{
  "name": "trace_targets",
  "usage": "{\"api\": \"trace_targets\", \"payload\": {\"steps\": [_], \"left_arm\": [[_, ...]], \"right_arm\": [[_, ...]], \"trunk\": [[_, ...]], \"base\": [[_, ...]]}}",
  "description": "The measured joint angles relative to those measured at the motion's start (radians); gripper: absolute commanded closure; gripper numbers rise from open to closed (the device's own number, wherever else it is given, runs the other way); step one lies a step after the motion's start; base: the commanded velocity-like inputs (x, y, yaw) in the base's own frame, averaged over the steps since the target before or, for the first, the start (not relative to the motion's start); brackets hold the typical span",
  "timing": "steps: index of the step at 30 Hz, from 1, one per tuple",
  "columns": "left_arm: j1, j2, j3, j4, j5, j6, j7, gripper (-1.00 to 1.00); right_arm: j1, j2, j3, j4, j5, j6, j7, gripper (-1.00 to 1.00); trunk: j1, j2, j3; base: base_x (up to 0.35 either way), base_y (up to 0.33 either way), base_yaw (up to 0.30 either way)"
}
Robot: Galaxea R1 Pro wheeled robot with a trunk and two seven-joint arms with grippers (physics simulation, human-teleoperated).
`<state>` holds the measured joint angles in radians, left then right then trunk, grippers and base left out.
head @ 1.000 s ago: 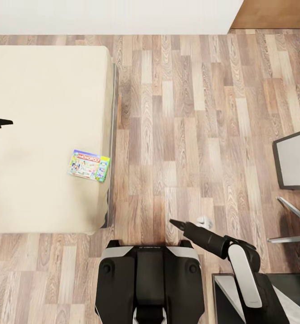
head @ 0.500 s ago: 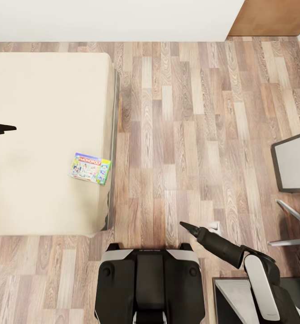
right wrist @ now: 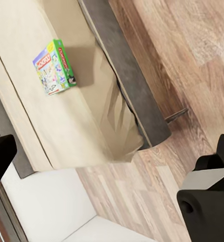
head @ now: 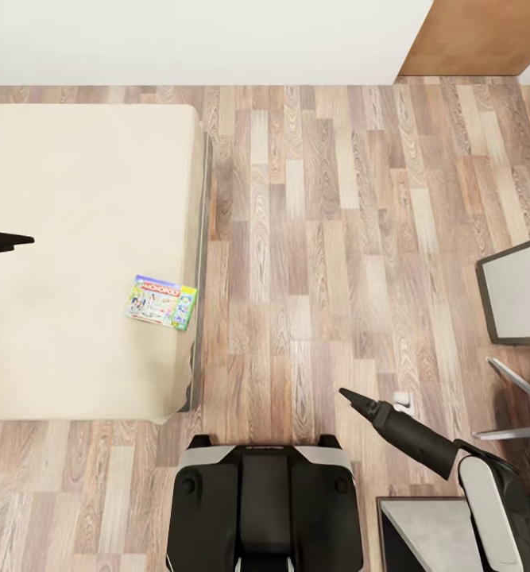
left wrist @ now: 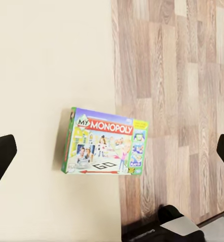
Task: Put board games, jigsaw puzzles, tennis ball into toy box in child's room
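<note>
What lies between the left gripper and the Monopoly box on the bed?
In the head view, between the left gripper and the Monopoly box there is just bare beige mattress of the bed.

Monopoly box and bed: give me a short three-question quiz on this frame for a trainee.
1. True or false: the Monopoly box lies flat on the bed, near the edge that faces the wood floor.
2. Multiple choice: what is the left claw doing? A) clamped on the box B) open with the box lying between its fingers in the left wrist view C) resting on the floor.
3. Fill in: the right claw hangs over the ____.

Key: 1 true; 2 B; 3 floor.
</note>
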<state>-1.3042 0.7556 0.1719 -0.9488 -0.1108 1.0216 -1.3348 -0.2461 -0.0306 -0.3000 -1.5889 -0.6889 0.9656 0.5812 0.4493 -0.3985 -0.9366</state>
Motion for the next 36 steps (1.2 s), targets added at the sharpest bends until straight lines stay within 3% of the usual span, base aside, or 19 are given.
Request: {"api": "trace_targets", "payload": {"steps": [11, 15, 24, 26, 30, 36], "left_arm": [[0.009, 0.01, 0.007, 0.124, 0.001, 0.0, 0.0, -1.0], [0.01, 0.038, 0.007, 0.302, 0.009, -0.003, -0.01, -1.0], [0.01, 0.074, 0.009, 0.498, 0.008, -0.095, -0.126, -1.0], [0.011, 0.09, 0.01, 0.585, 0.012, -0.11, -0.14, -1.0], [0.01, 0.098, 0.044, 0.638, 0.028, -0.119, -0.156, -1.0], [0.01, 0.103, 0.096, 0.626, 0.035, -0.123, -0.167, -1.0]], "right_arm": [[0.001, -0.002, -0.003, 0.0, 0.0, -0.002, 0.003, -1.0], [0.001, 0.0, -0.002, 0.0, 0.0, -0.002, 0.002, -1.0], [0.001, 0.009, 0.004, 0.0, 0.001, -0.004, -0.004, -1.0], [0.001, 0.009, 0.004, 0.0, 0.001, -0.004, -0.004, -1.0], [0.001, 0.008, 0.003, 0.0, 0.001, -0.005, -0.005, -1.0], [0.001, 0.004, 0.002, 0.0, 0.002, -0.005, -0.006, -1.0]], "trunk": [[0.0, 0.0, 0.018], [0.0, 0.0, 0.025], [0.0, 0.0, 0.039], [0.0, 0.0, 0.043], [0.0, 0.0, 0.049], [0.0, 0.0, 0.059]], "base": [[0.0, 0.0, 0.0], [0.0, 0.0, 0.0], [0.0, 0.0, 0.0], [0.0, 0.0, 0.0], [0.0, 0.0, 0.0], [0.0, 0.0, 0.0]]}}
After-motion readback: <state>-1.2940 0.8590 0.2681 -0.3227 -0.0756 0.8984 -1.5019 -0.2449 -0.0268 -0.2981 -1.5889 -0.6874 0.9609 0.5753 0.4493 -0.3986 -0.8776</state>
